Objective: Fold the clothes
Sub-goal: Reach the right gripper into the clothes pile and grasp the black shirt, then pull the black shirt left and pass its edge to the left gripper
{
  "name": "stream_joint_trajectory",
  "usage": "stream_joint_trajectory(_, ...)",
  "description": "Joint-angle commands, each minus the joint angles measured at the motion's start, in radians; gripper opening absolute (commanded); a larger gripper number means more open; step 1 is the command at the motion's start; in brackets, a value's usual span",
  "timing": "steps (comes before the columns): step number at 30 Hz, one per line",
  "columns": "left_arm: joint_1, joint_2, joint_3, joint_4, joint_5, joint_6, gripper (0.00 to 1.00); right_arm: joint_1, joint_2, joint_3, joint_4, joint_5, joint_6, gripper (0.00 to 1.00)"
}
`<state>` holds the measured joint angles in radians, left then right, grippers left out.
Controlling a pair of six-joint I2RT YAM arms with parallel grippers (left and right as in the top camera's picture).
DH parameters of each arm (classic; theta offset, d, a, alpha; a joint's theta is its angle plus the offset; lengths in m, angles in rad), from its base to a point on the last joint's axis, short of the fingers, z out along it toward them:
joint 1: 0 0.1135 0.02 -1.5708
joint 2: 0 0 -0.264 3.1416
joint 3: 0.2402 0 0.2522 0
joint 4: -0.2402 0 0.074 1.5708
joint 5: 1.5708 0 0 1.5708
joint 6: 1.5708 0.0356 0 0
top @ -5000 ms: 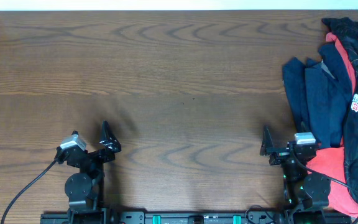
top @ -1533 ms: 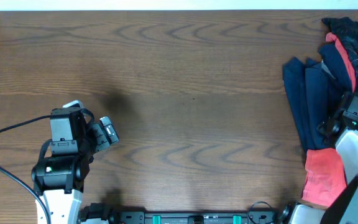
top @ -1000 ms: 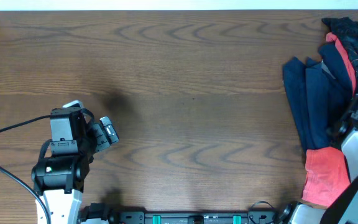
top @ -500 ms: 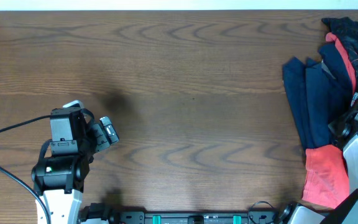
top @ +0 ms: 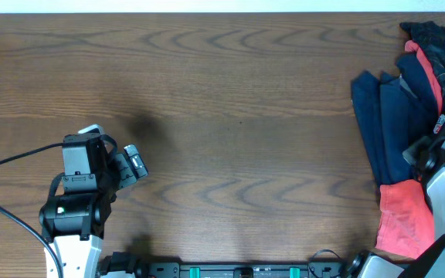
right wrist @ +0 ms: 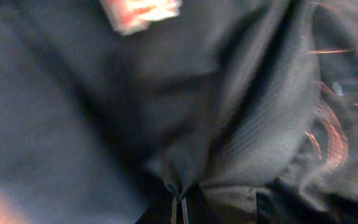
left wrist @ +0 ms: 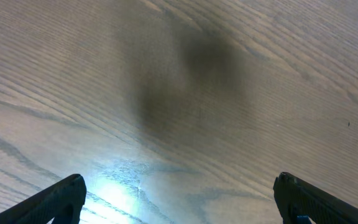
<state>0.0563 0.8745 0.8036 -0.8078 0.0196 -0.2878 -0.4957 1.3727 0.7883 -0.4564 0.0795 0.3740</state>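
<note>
The clothes point(top: 396, 116) lie heaped at the 3 o'clock edge of the bench point(top: 238, 93), the pile running 12 to 6. The right claw point(right wrist: 179, 202) is on it, shut, apparently pinching a pucker of jersey point(right wrist: 247, 124). The left claw point(top: 134, 164), wide open and empty, hangs at 8 o'clock, well apart.

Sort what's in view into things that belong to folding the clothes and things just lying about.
For the job:
black jersey
navy garment
red garment
right gripper, shut on a pinch of the black jersey
left gripper, open and empty

Just there:
table
black cable at the table's left edge
</note>
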Motion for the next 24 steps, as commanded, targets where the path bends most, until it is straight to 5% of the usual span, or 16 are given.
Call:
stream_joint_trajectory(1, 0.003, 0.000, 0.018, -0.002, -0.001, 0.009, 0.98, 0.057, -0.053, 0.086, -0.043, -0.448, -0.236, 0.01)
stream_joint_trajectory(4, 0.003, 0.000, 0.018, -0.003, -0.002, 0.009, 0.98, 0.167, -0.097, 0.150, -0.187, -0.660, -0.361, 0.00)
stream_joint_trajectory(12, 0.003, 0.000, 0.018, -0.003, -0.001, 0.008, 0.98, 0.616, -0.119, 0.123, -0.359, -0.661, -0.355, 0.01)
stream_joint_trajectory(18, 0.003, 0.000, 0.018, -0.002, -0.001, 0.008, 0.98, 0.944, -0.058, 0.093, -0.188, -0.526, -0.225, 0.01)
stream_joint_trajectory(24, 0.003, 0.000, 0.018, -0.002, -0.001, 0.008, 0.98, 1.182, 0.068, 0.093, 0.176, -0.393, -0.080, 0.01)
